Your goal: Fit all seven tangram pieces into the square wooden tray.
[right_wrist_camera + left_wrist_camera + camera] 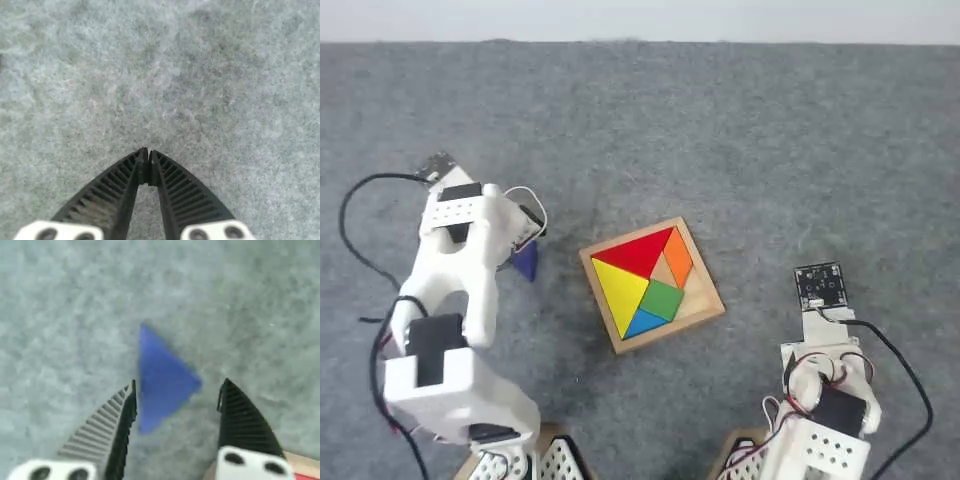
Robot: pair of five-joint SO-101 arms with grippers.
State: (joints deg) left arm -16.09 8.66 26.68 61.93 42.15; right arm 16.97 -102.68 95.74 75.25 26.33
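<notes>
on the grey surface (770, 140), beside the square wooden tray (707, 304), the dark blue triangle (162, 380) lies flat between the left jaws. the left jaws are spread, with one ribbed finger (120, 422) on each side of the piece. one finger tip stands just beside an edge of the triangle; the other finger is apart from it. contact cannot be confirmed. in the high view the same triangle shows at the tip of the left arm (460, 270), between that arm and the tray, and apart from the tray. a corner of the tray shows at the edge of the left wrist view.

the right arm (825, 390) sits on the far side of the tray from the left arm, well apart from the dark blue triangle. the right jaws are pressed together, pinching nothing, over bare grey surface.

the tray lies between the two arms, turned at an angle to them. it holds five pieces:
- red triangle (638, 252)
- orange parallelogram (678, 256)
- yellow triangle (618, 285)
- green square (663, 298)
- light blue triangle (645, 322)

bare wood shows in a small gap between the red, orange and green pieces, and in the corner of the tray nearest the right arm.
</notes>
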